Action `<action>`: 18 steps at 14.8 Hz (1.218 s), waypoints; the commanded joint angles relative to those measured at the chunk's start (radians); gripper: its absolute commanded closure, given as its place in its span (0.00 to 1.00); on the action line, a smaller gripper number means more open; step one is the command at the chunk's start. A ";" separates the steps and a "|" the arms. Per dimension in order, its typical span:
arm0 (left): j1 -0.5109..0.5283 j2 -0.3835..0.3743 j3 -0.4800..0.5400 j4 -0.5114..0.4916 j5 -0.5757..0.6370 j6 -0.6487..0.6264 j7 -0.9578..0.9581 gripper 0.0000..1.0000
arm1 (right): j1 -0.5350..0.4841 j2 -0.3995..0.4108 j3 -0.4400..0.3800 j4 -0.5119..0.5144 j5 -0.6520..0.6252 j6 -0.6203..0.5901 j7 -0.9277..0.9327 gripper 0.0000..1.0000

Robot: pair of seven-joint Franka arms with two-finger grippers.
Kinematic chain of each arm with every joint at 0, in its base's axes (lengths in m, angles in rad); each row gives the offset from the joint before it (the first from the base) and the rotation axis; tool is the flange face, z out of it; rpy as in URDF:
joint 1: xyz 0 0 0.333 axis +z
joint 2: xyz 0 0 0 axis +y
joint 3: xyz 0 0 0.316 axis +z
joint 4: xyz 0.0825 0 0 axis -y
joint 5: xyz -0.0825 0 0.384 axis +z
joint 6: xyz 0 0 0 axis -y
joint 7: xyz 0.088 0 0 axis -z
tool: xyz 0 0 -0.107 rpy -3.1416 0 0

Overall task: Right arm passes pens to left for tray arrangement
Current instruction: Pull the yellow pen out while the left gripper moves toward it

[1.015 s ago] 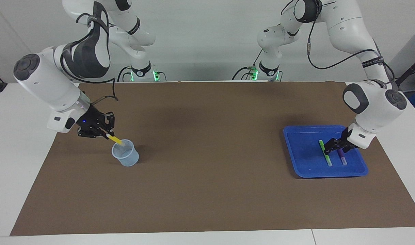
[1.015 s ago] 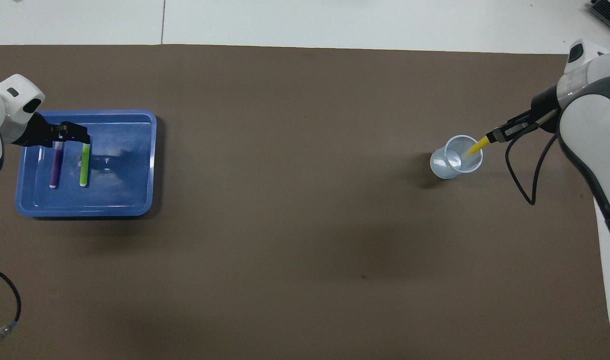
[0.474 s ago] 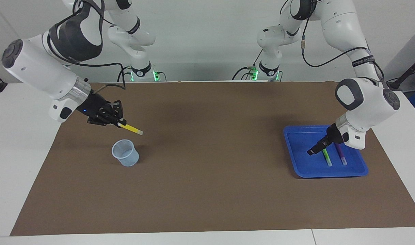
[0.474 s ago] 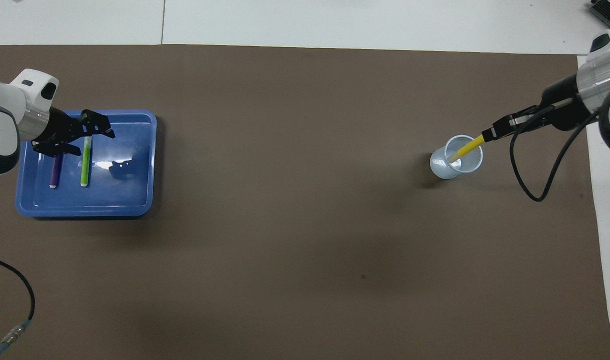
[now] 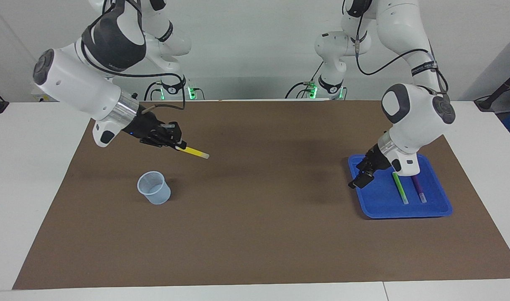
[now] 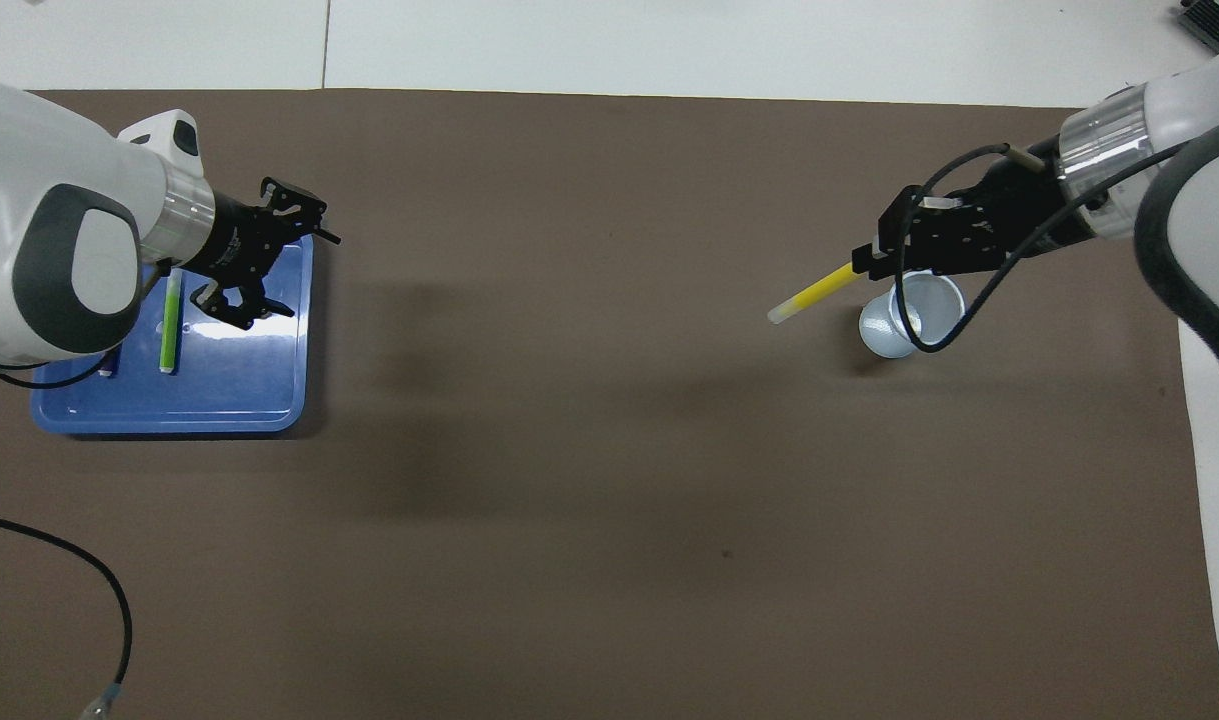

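Your right gripper [image 5: 177, 145] has its jaws clamped tight on the body of the yellow pen [image 5: 193, 152], while your left gripper [image 5: 362, 175] has its jaws spread wide with nothing between them. In the facing view you see the right gripper raised above the brown mat [image 5: 255, 234], with the pen sticking out of it toward four o'clock, its free tip aimed at the middle of the table. The translucent cup [image 5: 154, 193] stands on the mat below, at about seven o'clock from that gripper and clear of the pen. Your left gripper hangs over the blue tray [image 5: 405, 211], above the tray edge that faces the table's middle. In the tray you have the green pen [image 5: 400, 189] and the purple pen [image 5: 419, 189] lying side by side, nearly parallel and apart, the green one at about three o'clock from the left gripper and the purple one just past it toward the left arm's end of the table.
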 commanded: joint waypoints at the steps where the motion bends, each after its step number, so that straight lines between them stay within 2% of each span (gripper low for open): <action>1: -0.103 -0.042 0.021 -0.017 -0.012 0.003 -0.252 0.00 | 0.015 -0.011 0.005 -0.025 0.087 0.038 0.093 0.85; 4: -0.183 -0.060 0.017 -0.011 -0.014 0.011 -0.482 0.00 | 0.047 -0.028 0.008 -0.074 0.148 0.116 0.130 0.85; 9: -0.318 -0.083 0.019 0.002 -0.030 0.072 -0.895 0.00 | 0.111 -0.053 0.008 -0.139 0.173 0.232 0.178 0.85; 13: -0.409 -0.072 0.017 -0.003 -0.030 0.240 -1.210 0.00 | 0.163 -0.054 0.007 -0.139 0.173 0.255 0.256 0.87; 16: -0.461 -0.068 0.019 -0.004 -0.030 0.313 -1.296 0.00 | 0.168 -0.053 0.008 -0.139 0.171 0.272 0.270 0.87; 18: -0.478 -0.069 0.019 -0.004 -0.030 0.314 -1.305 0.00 | 0.170 -0.054 0.007 -0.139 0.168 0.272 0.271 0.88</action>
